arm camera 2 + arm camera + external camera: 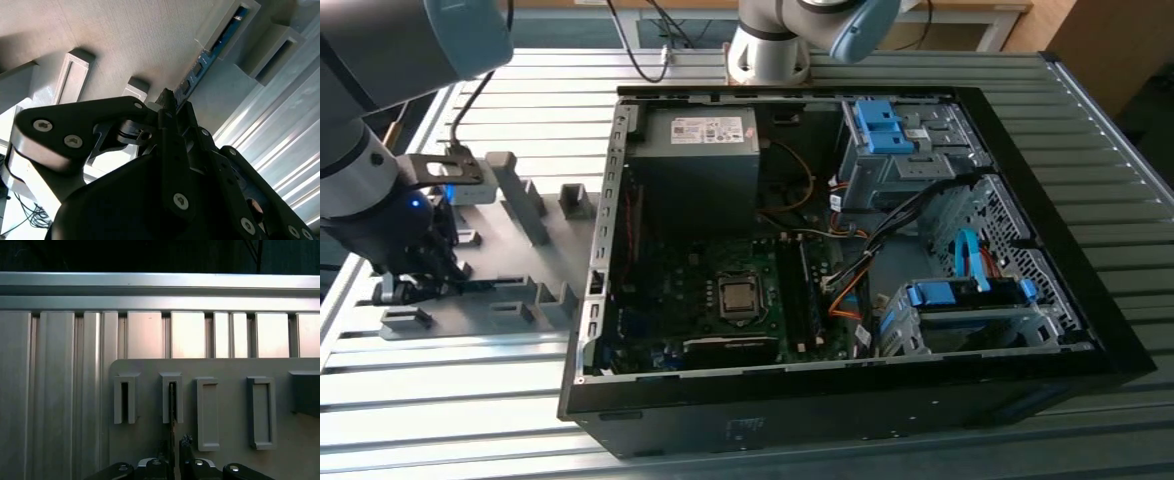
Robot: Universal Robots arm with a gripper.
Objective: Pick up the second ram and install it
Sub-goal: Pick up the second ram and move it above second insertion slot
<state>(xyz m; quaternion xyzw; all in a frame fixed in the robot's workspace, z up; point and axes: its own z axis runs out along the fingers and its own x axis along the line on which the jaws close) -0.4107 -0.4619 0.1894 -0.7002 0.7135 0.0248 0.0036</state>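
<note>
The second ram (172, 407) stands on edge in a slot of the grey holder blocks (172, 397). In the second wrist view it is a thin dark blue-green strip with black chips (210, 52), and its far end sits in a block (235, 20). My gripper (174, 446) (177, 102) is down over the near end of the stick, with one black finger (186, 442) close on each side of it. In the exterior view the gripper (414, 285) is low over the grey holder plate (494, 270), at the exterior view's left of the computer.
The open computer case (1067, 330) lies on the ribbed metal table (454, 400), with the motherboard (720, 300) and its memory slots (807, 290) inside. Cables, drive cages and a power supply (694, 140) crowd the case. Further grey blocks (207, 412) stand beside the ram.
</note>
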